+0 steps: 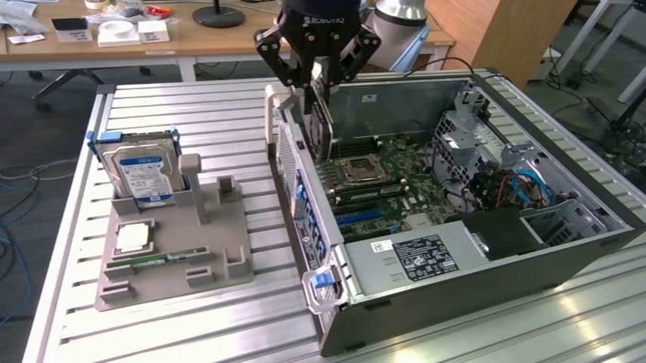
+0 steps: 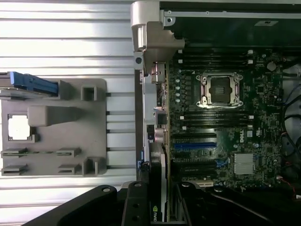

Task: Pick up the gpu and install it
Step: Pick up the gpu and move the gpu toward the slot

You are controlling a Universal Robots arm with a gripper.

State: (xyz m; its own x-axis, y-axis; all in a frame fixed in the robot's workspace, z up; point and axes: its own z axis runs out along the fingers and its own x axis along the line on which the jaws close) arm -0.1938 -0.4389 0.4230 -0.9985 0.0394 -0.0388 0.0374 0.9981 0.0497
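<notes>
Worktop (image 1: 202, 106) first: slatted aluminium, with an open computer case (image 1: 565, 249) lying on its side so the motherboard (image 1: 399, 193) faces up. On the exterior view's left sits a grey holder tray (image 1: 217, 253) with the hard drive (image 1: 141, 174) standing in it. The end effector (image 1: 319, 85) hangs over the case's rear wall, on the side nearest the tray, and it's clamped on the gpu (image 1: 323, 128). The card dangles upright below the fingers, right along that wall and above the board. It doesn't look seated in anything yet. From the wrist view the gpu (image 2: 161, 188) is a thin strip running beside the rear edge of the board, near the blue expansion slot (image 2: 195, 146). I honestly can't tell if its connector edge lines up with that slot. My take on doing this bit well: the tight spot is the rear wall, so the metal bracket end has to clear the lip without clipping it. I'd get the card square to the slot while it's high, then bring it down slow and straight. Any tilt and it'll bind or scrape the board, and a skinny card can pivot in a pinch grip.
</notes>
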